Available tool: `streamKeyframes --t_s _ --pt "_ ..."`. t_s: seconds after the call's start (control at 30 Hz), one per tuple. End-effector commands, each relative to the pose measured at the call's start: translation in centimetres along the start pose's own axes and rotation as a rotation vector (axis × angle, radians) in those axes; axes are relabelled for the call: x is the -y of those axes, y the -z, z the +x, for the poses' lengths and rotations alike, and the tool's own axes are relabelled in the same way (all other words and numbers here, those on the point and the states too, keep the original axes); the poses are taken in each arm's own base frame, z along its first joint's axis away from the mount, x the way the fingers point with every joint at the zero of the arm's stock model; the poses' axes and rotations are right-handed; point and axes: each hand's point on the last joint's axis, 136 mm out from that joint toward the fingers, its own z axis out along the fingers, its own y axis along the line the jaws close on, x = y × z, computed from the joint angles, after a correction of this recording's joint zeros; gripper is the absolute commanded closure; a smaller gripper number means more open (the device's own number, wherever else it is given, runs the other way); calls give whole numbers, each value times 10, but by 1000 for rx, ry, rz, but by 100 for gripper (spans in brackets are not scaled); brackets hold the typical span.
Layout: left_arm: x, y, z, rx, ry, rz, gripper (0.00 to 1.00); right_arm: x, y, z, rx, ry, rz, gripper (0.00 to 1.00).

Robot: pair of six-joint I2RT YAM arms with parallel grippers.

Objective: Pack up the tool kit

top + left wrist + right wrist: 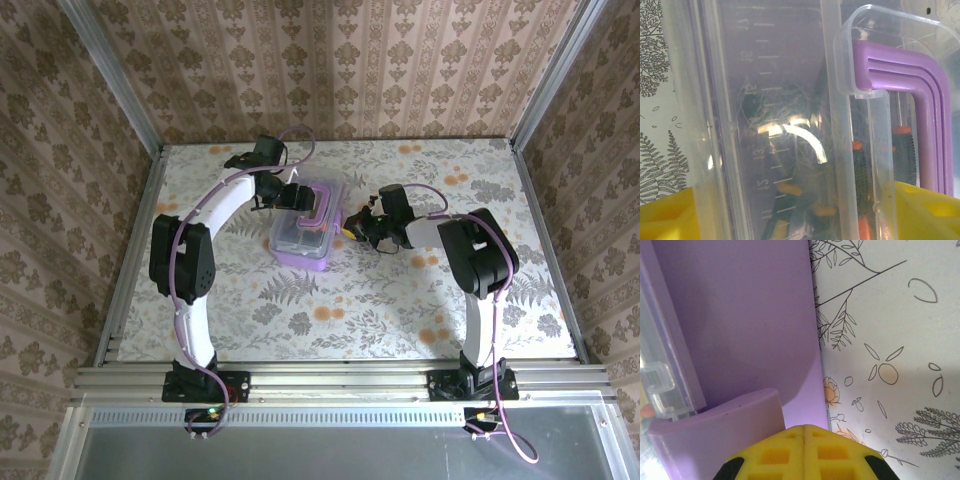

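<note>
A purple tool kit box (303,228) with a clear lid (780,100) sits mid-table. Its long axis runs near to far, and a purple handle (322,207) lies along the top. Orange-and-black screwdrivers (902,150) lie inside, seen through the lid. The right gripper (358,228) is clenched on nothing, just right of the box. Its tips are at a purple latch tab (715,425) on that side, touching or just short of it. This arm is nearer the fastening, which probably needs a push leftward, and nothing stands between. The left gripper (272,190) hangs at the box's far-left corner, jaws spread wide over the lid, apparently grasping the box. Patterned table (400,310) surrounds the box.
</note>
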Motion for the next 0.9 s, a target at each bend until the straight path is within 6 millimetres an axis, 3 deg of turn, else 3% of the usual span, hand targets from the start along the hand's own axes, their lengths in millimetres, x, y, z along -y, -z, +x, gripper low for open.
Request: streamKeyframes --t_s 0.0,0.47,0.67,0.87 --pt "-13 -60 85 -312 82 -27 40 -27 -11 -5 2 51 -60 100" --pt "-8 -58 82 -300 89 -3 40 -27 -18 -3 0 49 -67 100" --pt "-7 -55 79 -290 99 4 41 -27 4 -9 27 70 -57 100" --pt "-14 -45 70 -255 134 8 40 3 39 -16 64 83 39 100"
